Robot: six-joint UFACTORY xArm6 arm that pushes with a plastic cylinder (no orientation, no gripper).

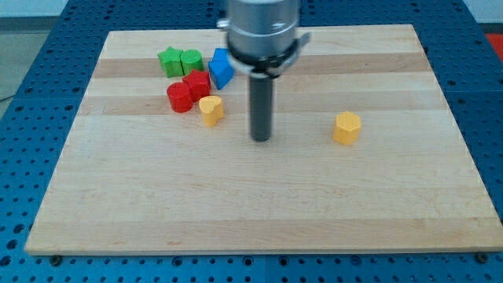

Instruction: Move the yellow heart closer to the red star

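The yellow heart lies on the wooden board just right of and below the red star, with a small gap between them. A red round block sits at the star's lower left. My tip rests on the board to the right of the yellow heart, about a block's width away and slightly lower in the view, not touching it.
Two green blocks sit at the view's top left above the red ones. A blue block is next to them, partly behind the rod. A yellow hexagonal block lies alone at the right.
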